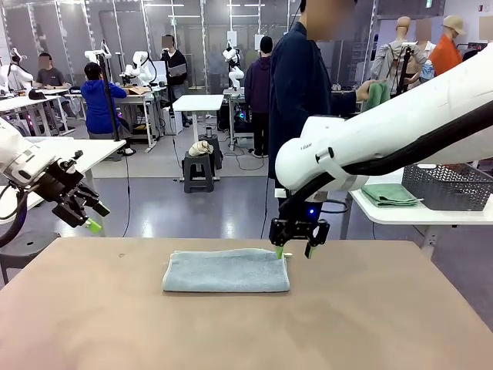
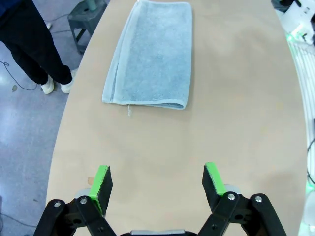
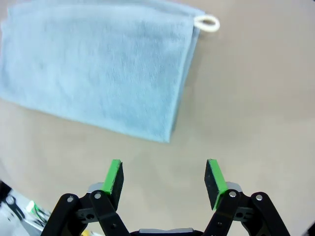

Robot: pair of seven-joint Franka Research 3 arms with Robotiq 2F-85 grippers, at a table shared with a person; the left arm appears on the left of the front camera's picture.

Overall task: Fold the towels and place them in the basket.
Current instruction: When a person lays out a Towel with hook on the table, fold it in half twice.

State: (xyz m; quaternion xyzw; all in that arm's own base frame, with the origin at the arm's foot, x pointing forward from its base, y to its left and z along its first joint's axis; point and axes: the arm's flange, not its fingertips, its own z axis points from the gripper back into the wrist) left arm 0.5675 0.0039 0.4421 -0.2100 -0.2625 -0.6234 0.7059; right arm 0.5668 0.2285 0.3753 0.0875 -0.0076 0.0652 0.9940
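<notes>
tan table (image 1: 377,324), one folded towel (image 1: 226,271)

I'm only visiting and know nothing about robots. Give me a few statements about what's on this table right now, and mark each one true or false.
1. The pale blue-grey terry towel lies folded on the tan table. True.
2. The right gripper is clamped on the towel. False: its jaws are open and it hovers by the towel's right end, holding nothing.
3. The left gripper is open and holds nothing. True.
4. The towel already sits in the dark grey lattice-sided plastic basket. False: the basket stands on a white side table off to the right, and the towel is on the tan table.
</notes>
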